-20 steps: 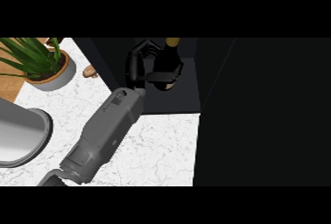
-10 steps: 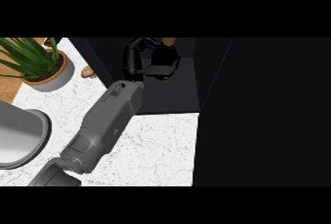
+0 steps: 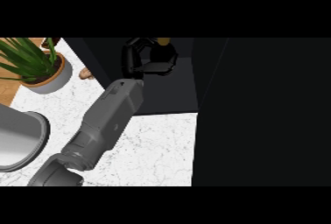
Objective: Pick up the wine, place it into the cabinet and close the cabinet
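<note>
One hand shows, the left hand (image 3: pixel 150 56), at the end of a grey forearm that crosses the marble counter (image 3: pixel 155 148) from the lower left. It sits inside the dark cabinet (image 3: pixel 184 87), which stands open. Its fingers are curled round the wine (image 3: pixel 165 40), of which only a small amber tip peeks out just above the fingertips; the rest is hidden by the hand and the cabinet's shadow. A potted plant (image 3: pixel 39 65) stands at the far left, well apart, with a grey bowl (image 3: pixel 19 140) below it.
</note>
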